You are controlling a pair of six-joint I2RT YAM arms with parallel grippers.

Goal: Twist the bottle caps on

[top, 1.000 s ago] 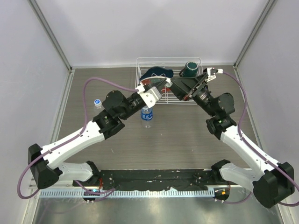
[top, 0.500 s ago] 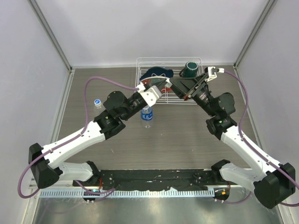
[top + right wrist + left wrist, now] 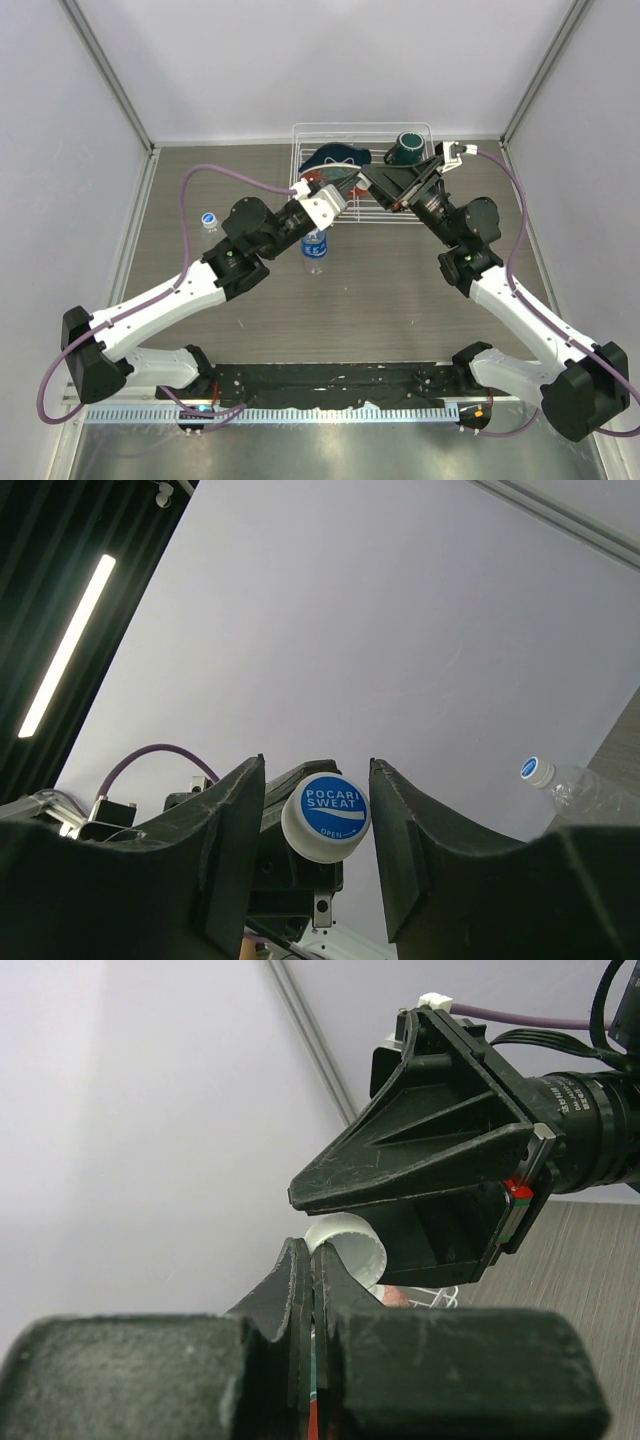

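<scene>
1. Currently I am pinching the cap (image 3: 325,818) with my left gripper (image 3: 308,1260). Its fingers are pressing flat together, and the cap's white rim is sitting right at their tips, up in the air.
2. I am presenting the cap with its blue printed top facing my right wrist camera, and the dark body of the left gripper is showing just behind it.
3. My right gripper (image 3: 317,772) is standing partly open astride the cap, with 1 finger on each side. A clear gap is showing on 1 side and only a sliver on the other, so it is not gripping the cap yet.
4. Both grippers are meeting tip to tip over the front part of the rack (image 3: 360,125), which is sitting at the back of the table (image 3: 380,300).
5. The labelled bottle (image 3: 314,250) is standing upright on the table, just on the near side of my left wrist. Its neck is partly tucked under that wrist, so I cannot tell whether it is capped.
6. The plain bottle (image 3: 209,222) is standing well off to the left, near the wall, and it is wearing the 2nd cap (image 3: 535,771), white-rimmed with a blue centre.
7. A dark green mug (image 3: 407,148) is lying in the back right corner of the rack, just beside my right wrist.
</scene>
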